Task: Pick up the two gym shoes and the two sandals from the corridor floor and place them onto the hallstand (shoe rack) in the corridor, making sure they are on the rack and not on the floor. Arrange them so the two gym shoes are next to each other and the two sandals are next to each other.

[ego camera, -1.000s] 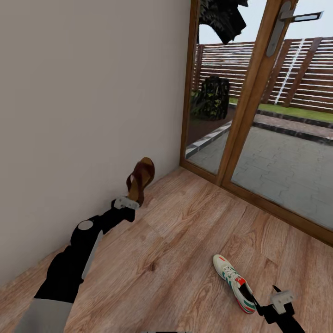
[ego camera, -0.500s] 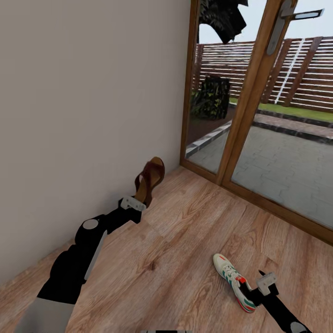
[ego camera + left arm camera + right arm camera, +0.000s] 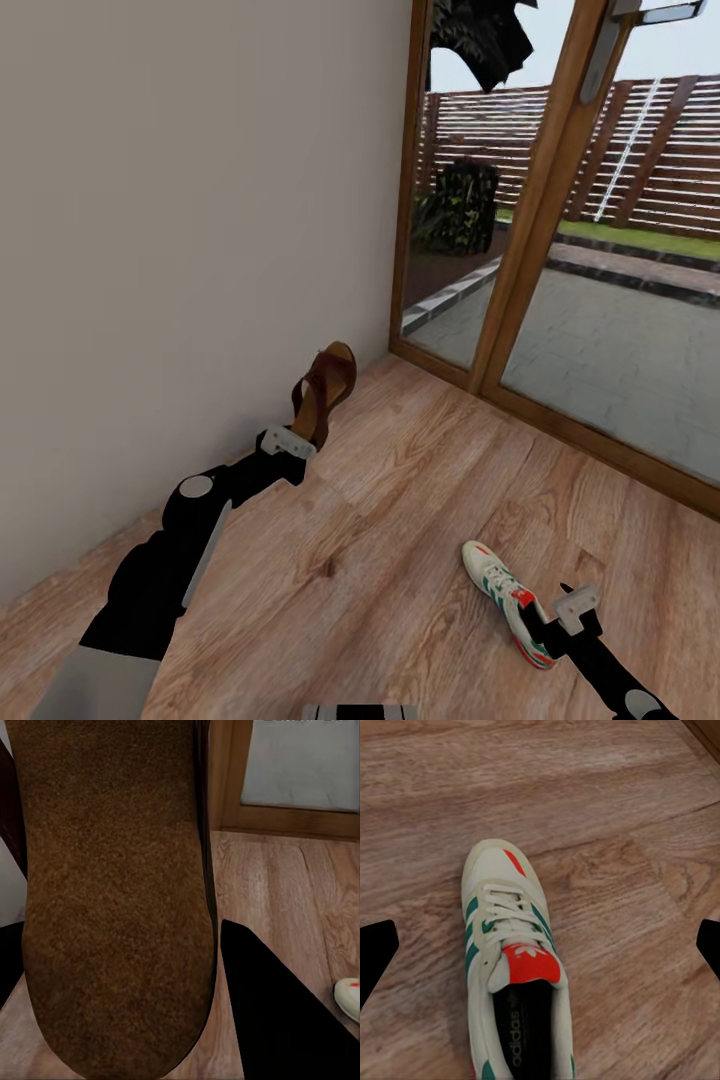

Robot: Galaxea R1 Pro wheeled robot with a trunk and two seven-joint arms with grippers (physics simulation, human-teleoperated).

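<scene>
While the head camera looks down into a corridor corner, the scene reads as follows.

Left gripper point(image 3: 303, 428): clamped on the sandal point(image 3: 324, 391), which it holds lifted and nearly on end, toe up, close beside the wall point(image 3: 190, 250). In the left wrist view the sandal's point(image 3: 112, 892) rough brown sole lies between the dark fingers point(image 3: 277, 1012).

Right gripper point(image 3: 548, 632): spread wide over the heel end of the sneaker point(image 3: 505, 598). In the right wrist view its fingertips point(image 3: 375, 952) stand well apart on either side of the shoe and do not touch it.

Sneaker: lies flat on the floor point(image 3: 400, 520), toe pointing away from the robot, well apart from the sandal. The right wrist view shows the sneaker point(image 3: 510, 967) as white with green stripes, a red tongue patch and a dark inside. Its toe also shows at the edge of the left wrist view point(image 3: 348, 997).

Floor: brown wood planks, bare around the sneaker on all sides.

Wall: plain pale surface along the left arm's side, meeting the floor just behind the raised sandal.

Door point(image 3: 545, 190): wood-framed glass panels close off the corridor ahead, with a metal handle point(image 3: 640, 15) near the top. The frame's sill runs across the floor beyond both shoes.

Outside: grey paving point(image 3: 610, 360), a slatted fence point(image 3: 620, 150) and dark shrubs point(image 3: 458, 210) seen through the glass.
</scene>
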